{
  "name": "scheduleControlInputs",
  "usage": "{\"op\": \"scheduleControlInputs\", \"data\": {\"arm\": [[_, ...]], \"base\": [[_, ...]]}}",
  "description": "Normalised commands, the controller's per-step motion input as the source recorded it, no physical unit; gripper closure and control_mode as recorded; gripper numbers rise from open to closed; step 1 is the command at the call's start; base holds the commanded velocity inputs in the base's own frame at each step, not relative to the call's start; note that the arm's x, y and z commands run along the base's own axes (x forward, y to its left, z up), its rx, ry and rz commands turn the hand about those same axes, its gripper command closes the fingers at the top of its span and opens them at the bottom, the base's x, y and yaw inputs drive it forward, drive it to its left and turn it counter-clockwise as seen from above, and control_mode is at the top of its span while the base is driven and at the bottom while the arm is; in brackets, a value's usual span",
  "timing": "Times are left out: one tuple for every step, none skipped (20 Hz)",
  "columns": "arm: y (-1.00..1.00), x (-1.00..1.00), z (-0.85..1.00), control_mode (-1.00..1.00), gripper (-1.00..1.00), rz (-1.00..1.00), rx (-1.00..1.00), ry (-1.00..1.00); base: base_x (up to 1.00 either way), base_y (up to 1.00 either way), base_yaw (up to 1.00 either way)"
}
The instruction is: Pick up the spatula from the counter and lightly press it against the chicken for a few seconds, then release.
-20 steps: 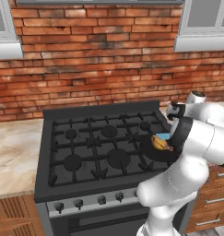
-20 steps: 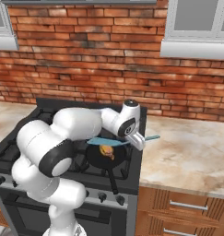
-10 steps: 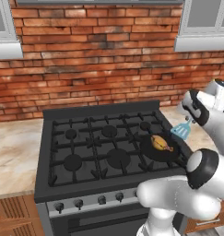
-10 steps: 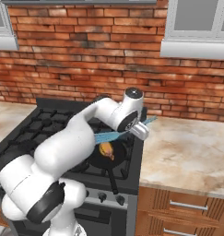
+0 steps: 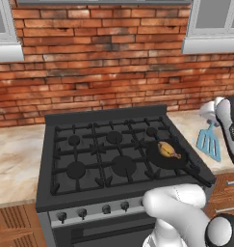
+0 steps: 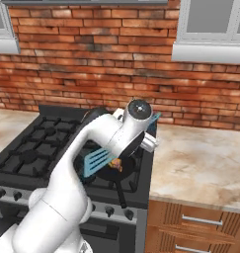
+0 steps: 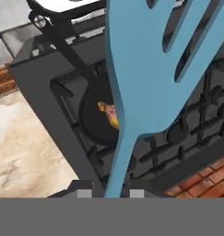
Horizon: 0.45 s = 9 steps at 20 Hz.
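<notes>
Left of centre in the hand view, the chicken [image 7: 105, 110] in the round black pan [image 7: 91, 122] is half hidden behind the flat, slotted blue spatula [image 7: 145, 69], whose blade is cut off at the top. Its thin handle runs down into the gripper [image 7: 111, 193], apparently clamped tight on it. The spatula is held aloft, clear of the chicken.

Chicken [image 7: 108, 113] half behind spatula [image 7: 145, 69]
</notes>
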Motion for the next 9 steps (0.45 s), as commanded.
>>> {"op": "scheduleControlInputs", "data": {"arm": [[0.39,-0.84,0.51,-1.0,1.0,0.01,-0.01,-0.23],[0.41,-0.8,0.51,-1.0,1.0,0.01,-0.02,-0.22],[0.42,-0.81,0.51,-1.0,1.0,0.0,-0.03,-0.22],[0.43,-0.77,0.53,-1.0,1.0,0.0,-0.02,-0.21],[0.43,-0.77,0.53,-1.0,1.0,0.0,-0.03,-0.19],[0.4,-0.75,0.53,-1.0,1.0,0.0,-0.03,-0.16],[0.36,-0.74,0.51,-1.0,1.0,0.0,-0.03,-0.12],[0.32,-0.69,0.5,-1.0,1.0,0.0,-0.03,-0.07],[0.26,-0.61,0.49,-1.0,1.0,0.0,0.0,0.0]], "base": [[0.0,0.0,0.0],[0.0,0.0,0.0],[0.0,0.0,0.0],[0.0,0.0,0.0],[0.0,0.0,0.0],[0.0,0.0,0.0],[0.0,0.0,0.0],[0.0,0.0,0.0],[0.0,0.0,0.0]]}}
